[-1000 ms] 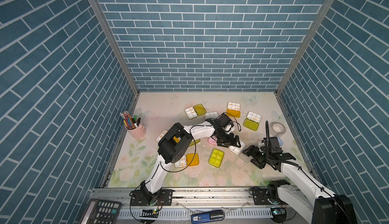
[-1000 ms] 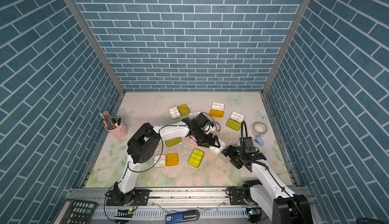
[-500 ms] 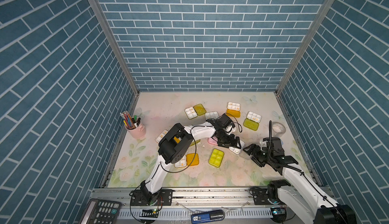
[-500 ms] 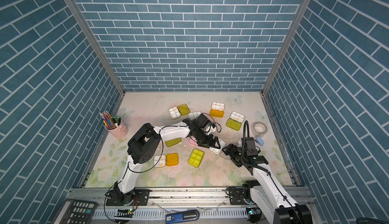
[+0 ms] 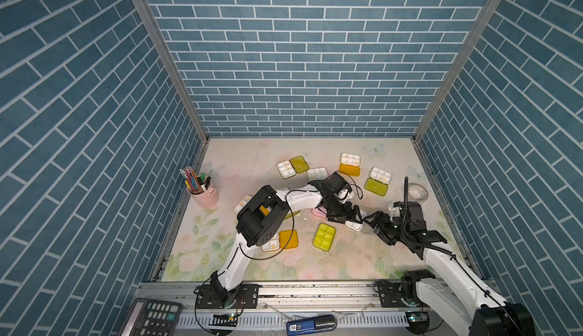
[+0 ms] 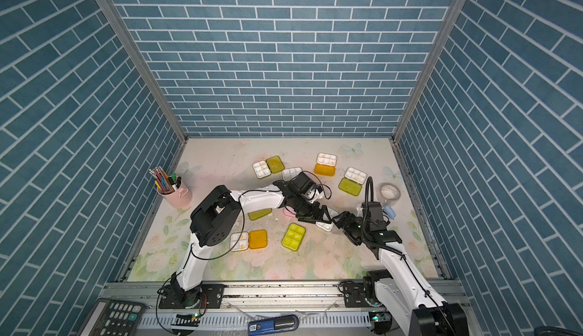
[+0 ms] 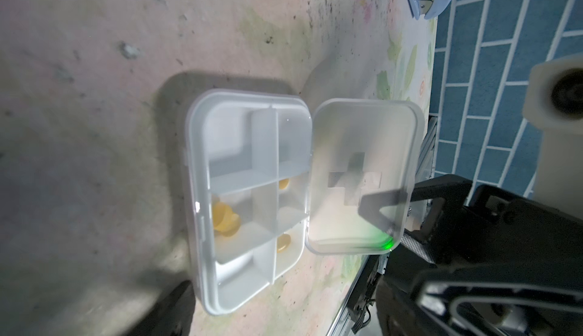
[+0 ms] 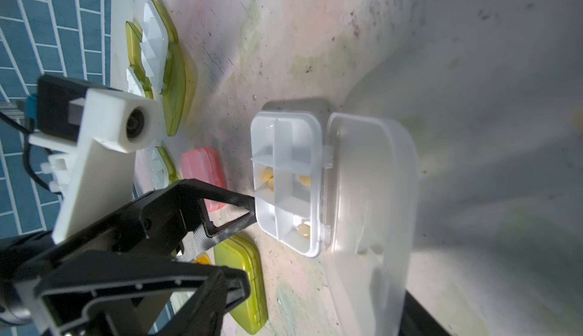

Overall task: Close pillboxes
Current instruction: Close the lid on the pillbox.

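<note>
Left tool point(image 5: 345, 217) reaches over the floral table point(image 5: 239, 161), released and spread wide, one fingertip point(image 8: 249, 203) touching the white tray of a clear-lidded pillbox point(image 7: 249, 192) at mid-table. Its lid point(image 7: 359, 148) tilts upward. Right tool point(image 5: 372, 224), also released, has one finger behind the lid.

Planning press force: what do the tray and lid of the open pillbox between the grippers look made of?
Tray: opaque white plastic, probably, glossy; moulded dividers catch highlights. Lid: frosted translucent plastic, it seems; a dark shape behind shows blurred through it.
</note>
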